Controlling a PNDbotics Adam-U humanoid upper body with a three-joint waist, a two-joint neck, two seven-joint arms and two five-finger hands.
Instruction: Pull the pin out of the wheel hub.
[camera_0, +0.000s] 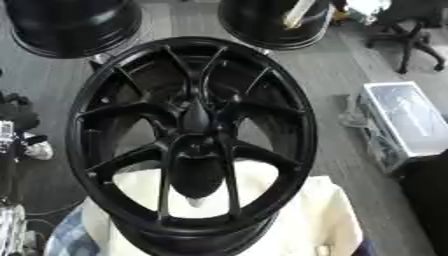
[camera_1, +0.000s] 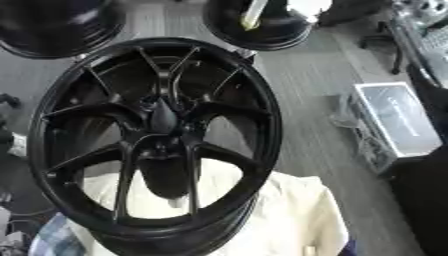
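A large black spoked wheel rim (camera_0: 96, 100) fills the middle of both views and lies on a cream cloth (camera_0: 328, 220). At its centre is the hub (camera_0: 196, 120), where a dark tapered piece stands among the spokes; I cannot tell it apart from the hub itself. Below the hub, a small pale tip (camera_0: 194, 201) shows through the spokes. My left hand appears at the left edge of the left eye view.
Two more black rims (camera_0: 74, 25) stand at the back, the right one (camera_0: 262, 30) with a pale stick (camera_0: 297, 14) in front of it. A clear plastic box (camera_0: 407, 117) lies on the floor at right, an office chair (camera_0: 407, 35) beyond it. Black and silver hardware (camera_0: 7, 150) lines the left edge.
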